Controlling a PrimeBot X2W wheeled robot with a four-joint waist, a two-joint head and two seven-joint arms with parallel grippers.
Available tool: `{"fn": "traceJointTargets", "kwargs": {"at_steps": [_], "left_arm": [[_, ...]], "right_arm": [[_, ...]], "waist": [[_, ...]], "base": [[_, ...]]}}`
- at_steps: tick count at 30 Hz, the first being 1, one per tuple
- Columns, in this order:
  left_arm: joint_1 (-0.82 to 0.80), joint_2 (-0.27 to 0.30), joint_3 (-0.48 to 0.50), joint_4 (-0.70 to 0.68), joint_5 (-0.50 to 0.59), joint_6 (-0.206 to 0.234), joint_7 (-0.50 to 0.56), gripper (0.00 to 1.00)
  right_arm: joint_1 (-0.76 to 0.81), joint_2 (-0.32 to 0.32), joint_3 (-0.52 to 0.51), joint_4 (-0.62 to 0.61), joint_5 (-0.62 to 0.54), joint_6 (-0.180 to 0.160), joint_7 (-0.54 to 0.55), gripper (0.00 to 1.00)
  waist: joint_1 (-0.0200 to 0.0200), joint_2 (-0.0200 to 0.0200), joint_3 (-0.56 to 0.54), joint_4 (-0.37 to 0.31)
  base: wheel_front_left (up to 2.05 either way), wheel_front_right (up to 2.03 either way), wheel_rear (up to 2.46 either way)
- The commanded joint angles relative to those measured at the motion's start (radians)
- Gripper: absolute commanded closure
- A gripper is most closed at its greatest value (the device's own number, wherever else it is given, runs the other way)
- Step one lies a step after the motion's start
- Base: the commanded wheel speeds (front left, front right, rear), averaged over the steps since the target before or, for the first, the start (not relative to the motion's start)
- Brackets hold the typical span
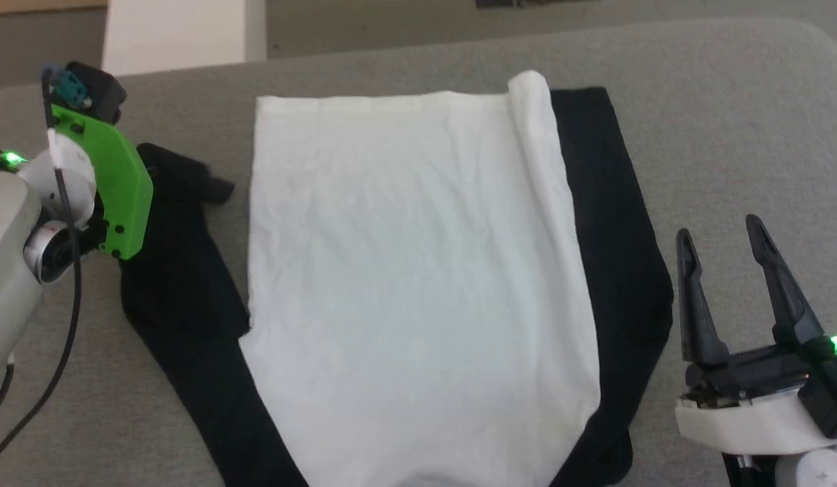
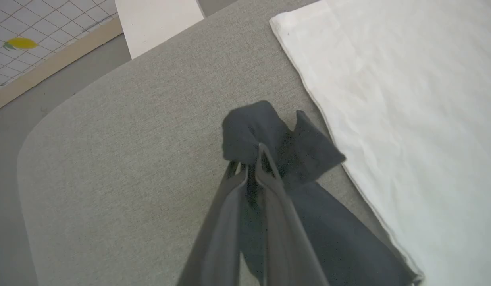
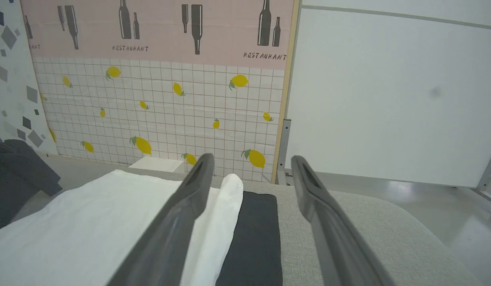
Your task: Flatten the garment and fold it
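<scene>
Garment point(image 1: 418, 270) — thin white T-shirt with black sleeves — lies flat on the grey padded table point(image 1: 729, 101). Left gripper point(image 2: 247, 159) is closed on the sleeve point(image 2: 265, 123) by the left edge; right gripper point(image 1: 719, 228) is wide and empty, near the right edge.

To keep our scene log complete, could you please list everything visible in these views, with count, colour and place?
garment: one, white body with black sleeves, spread on the table, right edge of the white body rolled over
table: one, grey fabric top, under the garment
box: one, white, beyond the table's far left edge
wall print: one, pink and white with yellow lemons and dark bottles, behind the table
panel: one, white, right of the wall print in the right wrist view
left fingers: two, dark, shut on the bunched end of the garment's left black sleeve
right fingers: two, dark, open, beside the garment's right sleeve, holding nothing
</scene>
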Motion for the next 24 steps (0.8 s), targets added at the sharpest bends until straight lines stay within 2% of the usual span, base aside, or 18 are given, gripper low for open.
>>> {"fn": "traceJointTargets", "kwargs": {"at_steps": [1,5,7,14,15,17,24], "left_arm": [[0.026,0.018,-0.009,-0.036,0.006,-0.003,-0.019,1.0],[0.056,0.073,-0.039,-0.178,0.033,-0.003,-0.064,1.0],[0.085,0.088,-0.051,-0.299,0.043,0.005,-0.081,1.0],[0.151,0.064,-0.071,-0.569,0.036,0.041,-0.112,1.0],[0.174,0.0,-0.107,-0.628,0.068,0.053,-0.133,1.0],[0.188,-0.052,-0.125,-0.624,0.08,0.051,-0.16,1.0],[0.252,-0.244,-0.207,-0.477,0.105,0.027,-0.258,1.0]], "right_arm": [[0.017,0.006,-0.004,0.005,-0.003,-0.002,-0.006,0.0],[0.048,0.011,-0.009,0.012,-0.001,-0.002,-0.006,0.0],[0.065,0.014,-0.01,0.017,0.0,-0.002,-0.006,0.0],[0.084,0.018,-0.013,0.023,0.003,-0.002,-0.006,0.0],[0.085,0.02,-0.025,0.027,0.006,-0.002,-0.006,0.0],[0.08,0.021,-0.032,0.029,0.007,-0.002,-0.006,0.0],[0.052,0.023,-0.047,0.035,-0.003,-0.002,-0.006,0.0]], "waist": [[0.0,0.0,-0.09,0.079],[0.0,0.0,-0.136,0.107],[0.0,0.0,-0.165,0.121],[0.0,0.0,-0.194,0.124],[0.0,0.0,-0.186,0.114],[0.0,0.0,-0.175,0.106],[0.0,0.0,-0.111,0.057]], "base": [[0.0,0.0,0.0],[0.0,0.0,0.0],[0.0,0.0,0.0],[0.0,0.0,0.0],[0.0,0.0,0.0],[0.0,0.0,0.0],[0.0,0.0,0.0]]}}
